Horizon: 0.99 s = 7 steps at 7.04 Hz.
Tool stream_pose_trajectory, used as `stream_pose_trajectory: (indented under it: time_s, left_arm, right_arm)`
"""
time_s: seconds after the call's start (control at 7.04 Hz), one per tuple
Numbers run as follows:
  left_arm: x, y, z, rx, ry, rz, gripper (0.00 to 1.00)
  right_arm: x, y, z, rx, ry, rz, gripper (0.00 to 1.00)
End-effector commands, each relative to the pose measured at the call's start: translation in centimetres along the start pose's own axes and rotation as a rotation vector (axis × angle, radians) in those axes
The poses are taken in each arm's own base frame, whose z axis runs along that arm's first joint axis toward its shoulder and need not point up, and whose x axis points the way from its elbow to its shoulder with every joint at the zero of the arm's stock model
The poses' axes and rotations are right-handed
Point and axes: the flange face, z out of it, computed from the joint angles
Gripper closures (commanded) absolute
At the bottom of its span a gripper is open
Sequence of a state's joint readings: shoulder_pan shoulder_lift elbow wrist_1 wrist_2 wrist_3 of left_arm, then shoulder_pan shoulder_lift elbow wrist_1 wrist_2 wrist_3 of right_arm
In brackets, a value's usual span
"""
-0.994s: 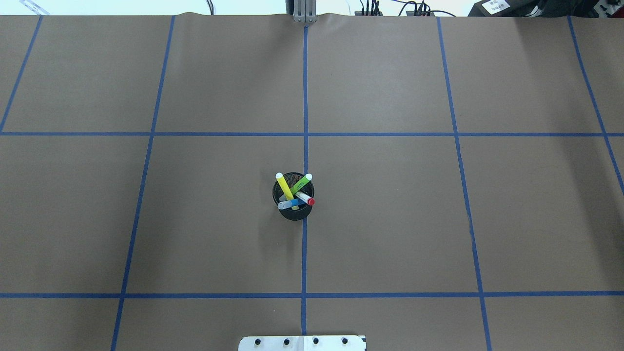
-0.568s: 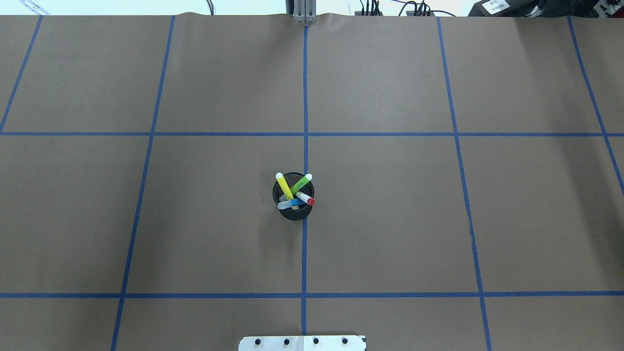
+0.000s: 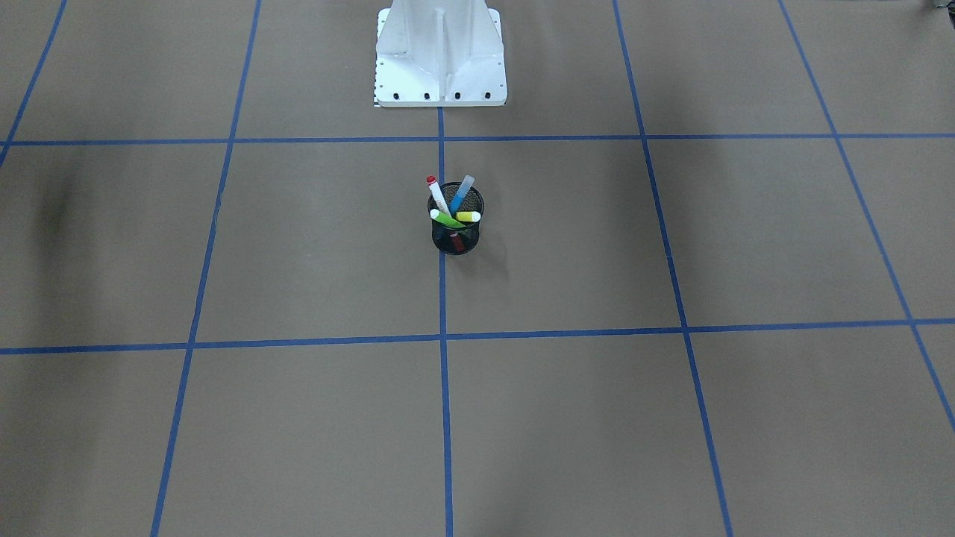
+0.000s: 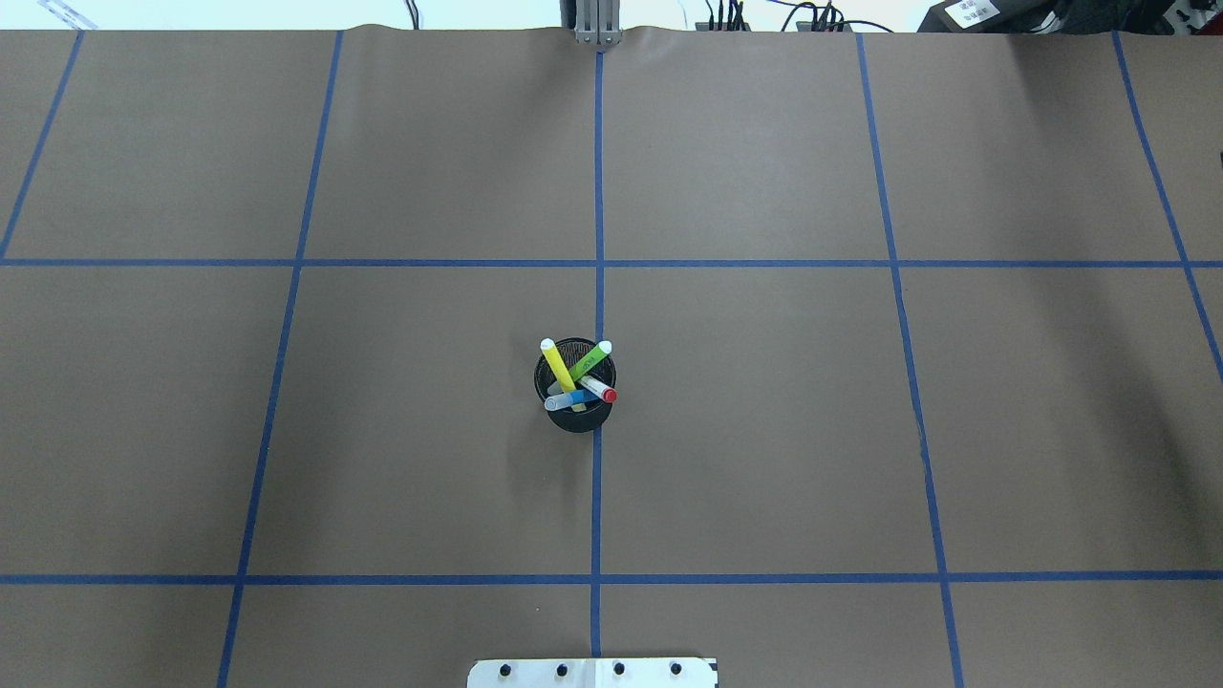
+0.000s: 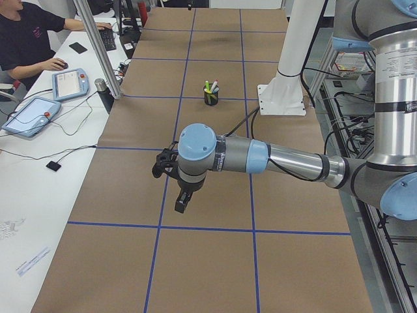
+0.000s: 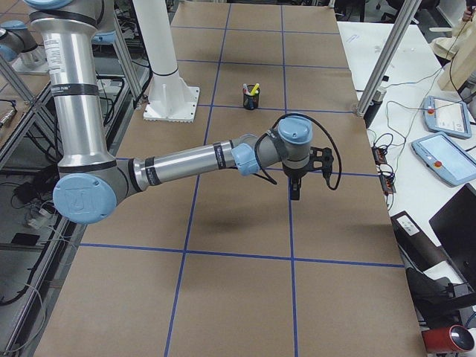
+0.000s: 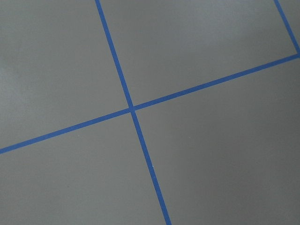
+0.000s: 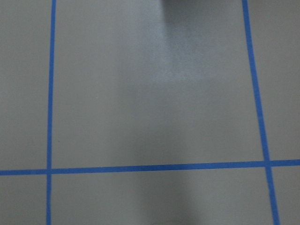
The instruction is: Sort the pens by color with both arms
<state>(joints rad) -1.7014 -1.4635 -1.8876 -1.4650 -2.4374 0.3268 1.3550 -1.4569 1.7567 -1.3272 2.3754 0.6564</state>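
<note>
Across the full overhead frame: table (image 4: 764, 430), brown cover, blue tape grid.

Left-side view, mid-frame: left arm (image 5: 287, 160) stretched level over the table from the right edge. Left gripper (image 5: 180, 205) pointing down above the surface, apart from it. Finger spread not readable from this angle.

Right-side view, mid-frame: right arm (image 6: 186, 160) reaching likewise from the left edge. Right gripper (image 6: 294, 192) hanging clear of the table. Cannot tell finger state here either. Both grippers well apart from the cup.

Wrist views: only bare cover and tape lines.

Top centre of front view: white pedestal (image 3: 440, 52), bolted base.

Just left of centre in overhead frame: black mesh cup (image 4: 576, 418), upright on the middle tape line.

All four pens standing in the cup, leaning outward and crossing:
- yellow pen (image 4: 556, 368) toward upper left
- green pen (image 4: 590, 361) toward upper right
- red-capped white pen (image 4: 600, 389) toward right
- blue pen (image 4: 568, 399) toward lower left

None sorted yet.
</note>
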Motion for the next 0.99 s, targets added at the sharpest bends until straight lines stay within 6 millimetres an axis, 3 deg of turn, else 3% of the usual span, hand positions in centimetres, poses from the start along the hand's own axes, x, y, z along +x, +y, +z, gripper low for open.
stream_pose_trajectory:
  time_s: [0.0, 0.14, 0.28, 0.57, 0.85]
  left_arm:
    - [-0.1, 0.0, 0.1, -0.002, 0.001, -0.002, 0.01]
    - [-0.1, 0.1, 0.2, -0.004, 0.002, -0.003, 0.01]
    - [-0.2, 0.1, 0.3, -0.005, 0.002, -0.004, 0.01]
    - [-0.3, 0.1, 0.4, -0.009, 0.004, -0.007, 0.01]
    - [-0.3, 0.1, 0.4, -0.009, 0.005, -0.007, 0.01]
  right_arm:
    - [-10.1, 2.1, 3.5, -0.002, -0.012, 0.080, 0.01]
    - [-15.0, 2.4, 3.7, -0.026, -0.035, 0.134, 0.01]
    - [-21.2, 2.4, 3.1, -0.052, -0.031, 0.193, 0.01]
    - [-29.9, 4.8, 2.0, -0.091, 0.001, 0.226, 0.01]
    - [-37.0, 8.5, 3.7, -0.078, -0.004, 0.315, 0.01]
